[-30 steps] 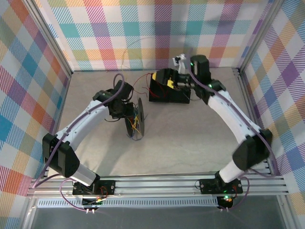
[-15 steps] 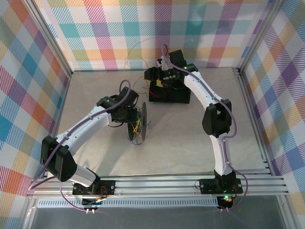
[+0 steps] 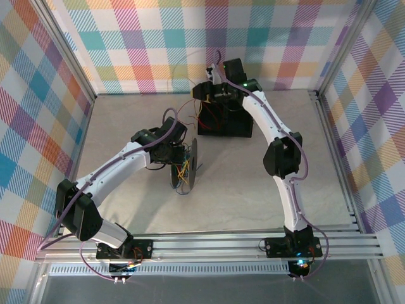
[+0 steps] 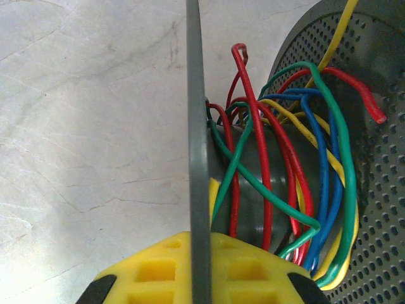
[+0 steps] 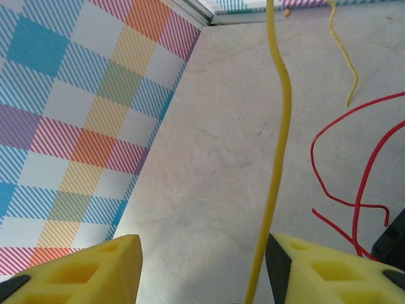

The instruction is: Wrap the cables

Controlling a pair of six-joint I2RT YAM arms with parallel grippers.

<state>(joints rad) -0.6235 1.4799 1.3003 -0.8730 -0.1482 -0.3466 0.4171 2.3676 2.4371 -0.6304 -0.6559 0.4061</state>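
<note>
A dark spool (image 3: 187, 166) stands on edge mid-table, with my left gripper (image 3: 173, 152) shut on it. Up close, the yellow fingers (image 4: 152, 269) clamp the spool's thin grey flange (image 4: 197, 126). Red, green, blue and yellow cables (image 4: 262, 171) are wound loosely round the core. My right gripper (image 3: 206, 90) hovers at the back, over the left end of a black box (image 3: 224, 121). In its wrist view the right gripper (image 5: 202, 272) is open, and a loose yellow cable (image 5: 279, 158) runs between the fingers, against the right pad (image 5: 273, 269). Thin red cables (image 5: 359, 183) lie on the table beyond.
The checkered back-left wall (image 5: 76, 114) is close to the right gripper. A second thin yellow strand (image 5: 345, 57) lies near the back edge. The spool's perforated far flange (image 4: 380, 202) stands beside the wound cables. Bare table lies in front of the spool (image 3: 240, 190).
The right arm has swung left across the black box to its left end, and its jaws have narrowed round the yellow cable. The left arm has shifted the spool slightly right.
</note>
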